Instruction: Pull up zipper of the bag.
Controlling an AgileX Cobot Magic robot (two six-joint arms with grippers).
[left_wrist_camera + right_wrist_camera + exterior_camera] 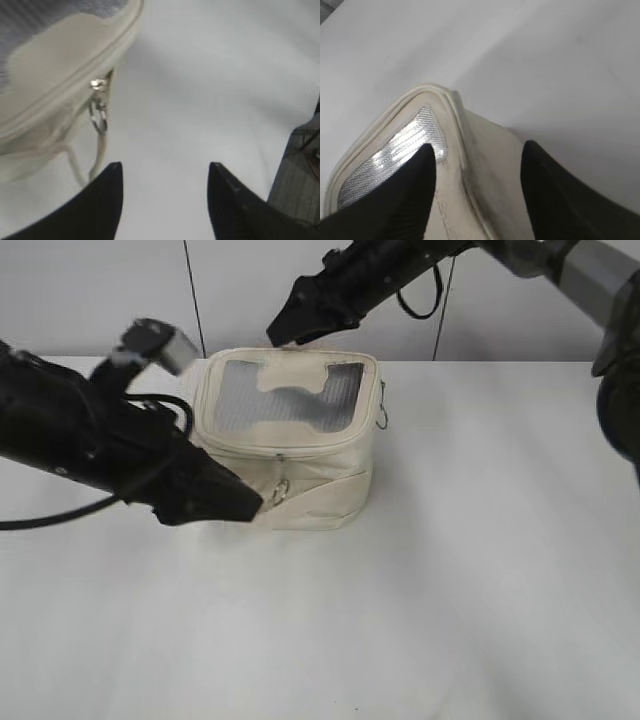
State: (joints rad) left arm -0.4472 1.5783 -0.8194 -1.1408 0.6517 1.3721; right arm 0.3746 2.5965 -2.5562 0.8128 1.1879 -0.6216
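Zipper [98,84] slider with its ring pull sits on the bag [290,440] front rim, at 10 o'clock in the wrist view of the left gripper [165,200], whose jaws are spread and empty. Right gripper [477,190] straddles the rear corner, apart, gripping nothing. Risk: closing off-target pinches fabric, dragging the unbraced bag.

The bag [300,485] is cream cloth, soft and matt, with stitched piping along its rim, while its top panel [240,395] is a grey see-through mesh that catches the light with a faint sheen. The zipper [98,84] carries a small slider and ring pull of shiny silver metal. Both the left gripper [162,200] and the right gripper [477,190] have dark fingers of dull, finely ribbed plastic, and the desk [480,570] is smooth, matt white.
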